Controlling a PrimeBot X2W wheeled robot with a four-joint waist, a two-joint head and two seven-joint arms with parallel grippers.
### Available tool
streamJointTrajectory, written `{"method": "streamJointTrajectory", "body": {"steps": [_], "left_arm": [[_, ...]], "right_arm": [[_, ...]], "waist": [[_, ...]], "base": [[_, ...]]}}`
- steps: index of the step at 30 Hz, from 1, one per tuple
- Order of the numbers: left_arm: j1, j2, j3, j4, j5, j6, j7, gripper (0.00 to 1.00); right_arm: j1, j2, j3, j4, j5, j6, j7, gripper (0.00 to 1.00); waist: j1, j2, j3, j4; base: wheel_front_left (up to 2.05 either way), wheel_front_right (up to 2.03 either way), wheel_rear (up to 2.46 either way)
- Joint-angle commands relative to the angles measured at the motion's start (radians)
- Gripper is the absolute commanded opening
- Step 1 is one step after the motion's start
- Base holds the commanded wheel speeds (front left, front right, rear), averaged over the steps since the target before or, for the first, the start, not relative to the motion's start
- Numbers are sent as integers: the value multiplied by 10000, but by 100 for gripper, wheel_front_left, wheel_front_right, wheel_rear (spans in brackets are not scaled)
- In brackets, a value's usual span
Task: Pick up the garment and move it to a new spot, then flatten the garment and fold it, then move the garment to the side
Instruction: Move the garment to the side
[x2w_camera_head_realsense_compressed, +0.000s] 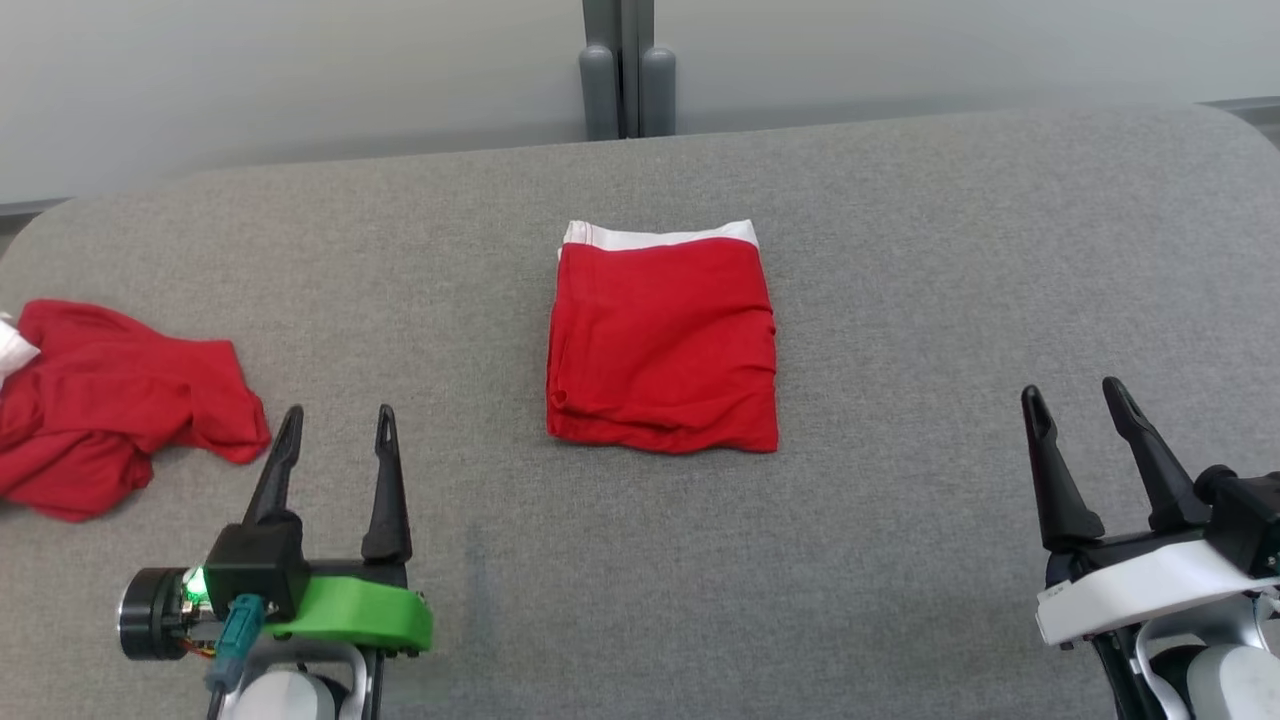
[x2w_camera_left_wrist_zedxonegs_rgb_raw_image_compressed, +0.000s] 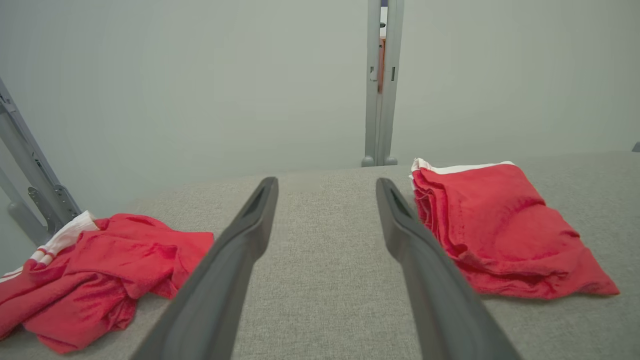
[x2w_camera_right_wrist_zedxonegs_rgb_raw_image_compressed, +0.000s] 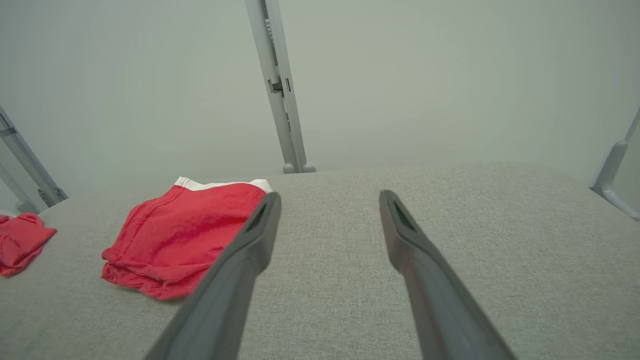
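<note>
A red garment (x2w_camera_head_realsense_compressed: 663, 340) with a white waistband lies folded into a neat rectangle at the middle of the grey table (x2w_camera_head_realsense_compressed: 900, 250). The same folded garment (x2w_camera_left_wrist_zedxonegs_rgb_raw_image_compressed: 495, 230) appears right of my left fingers, and as a folded garment (x2w_camera_right_wrist_zedxonegs_rgb_raw_image_compressed: 180, 240) left of my right fingers. My left gripper (x2w_camera_head_realsense_compressed: 338, 418) is open at the lower left, apart from it. My right gripper (x2w_camera_head_realsense_compressed: 1078, 393) is open at the lower right, well clear of the cloth. Nothing sits between either pair of fingers.
A second red garment (x2w_camera_head_realsense_compressed: 100, 400) lies crumpled at the table's left edge, close to my left gripper; it is also the crumpled heap (x2w_camera_left_wrist_zedxonegs_rgb_raw_image_compressed: 95, 270) at lower left. A grey post (x2w_camera_head_realsense_compressed: 625, 70) stands behind the table's far edge.
</note>
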Motion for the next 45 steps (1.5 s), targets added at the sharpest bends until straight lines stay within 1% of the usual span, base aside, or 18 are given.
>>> {"method": "streamJointTrajectory", "body": {"steps": [1, 8, 12, 18, 22, 26, 27, 28, 29, 33, 35, 41, 45], "left_arm": [[-412, -2, -33, -128, 140, 7, -94, 100], [-1474, -415, -220, -382, 260, -9, -364, 100], [-2032, -627, -320, -386, 297, -71, -451, 100], [-2628, -899, -420, -429, 386, -179, -485, 100], [-2749, -1028, -395, -492, 462, -207, -481, 100], [-2746, -1113, -338, -530, 532, -242, -482, 100], [-2735, -1123, -320, -535, 552, -250, -483, 100], [-2717, -1130, -301, -540, 579, -253, -483, 100], [-2694, -1136, -284, -543, 617, -255, -483, 100], [-2590, -1128, -169, -581, 753, -292, -484, 100], [-2557, -1096, -119, -644, 854, -299, -484, 100], [-2846, -923, -160, -825, 1082, -503, -483, 100], [-3123, -768, -462, -927, 1376, -729, -482, 100]], "right_arm": [[-203, -137, -86, -76, 47, -10, 40, 100], [-1164, -769, -20, 304, 345, -11, 300, 100], [-2024, -1119, 481, 905, 596, -10, 386, 100], [-3437, -1411, 1609, 2500, 1044, -11, 391, 100], [-4263, -1423, 2330, 3751, 1456, -10, 296, 100], [-4725, -1454, 2917, 4684, 1948, -11, 429, 100], [-4779, -1465, 3035, 4830, 2040, -10, 462, 62], [-4831, -1468, 3156, 4959, 2145, -10, 390, 15], [-4835, -1482, 3291, 5051, 2254, -10, 401, 0], [-4983, -1649, 3769, 5161, 2566, -11, 165, 0], [-5099, -1748, 4035, 5088, 2687, -11, -35, 0], [-5389, -2314, 4563, 5082, 3073, -17, -492, 0], [-5618, -2970, 4758, 5348, 3507, -19, -735, 0]], "waist": [[0, 0, 469, 342], [0, 0, 1807, 1297], [0, 0, 2504, 1757], [0, 0, 3149, 2210], [0, 0, 3280, 2346], [0, 0, 3272, 2370], [0, 0, 3260, 2357], [0, 0, 3247, 2331], [0, 0, 3230, 2290], [0, 0, 3179, 1955], [0, 0, 3189, 1648], [0, 0, 3460, 422], [0, 0, 3830, -445]], "base": [[0, 0, 0], [0, 0, 0], [0, 0, 0], [0, 0, 0], [0, 0, 0], [0, 0, 0], [0, 0, 0], [0, 0, 0], [0, 0, 0], [0, 0, 0], [0, 0, 0], [0, 0, 0], [0, 0, 0]]}}
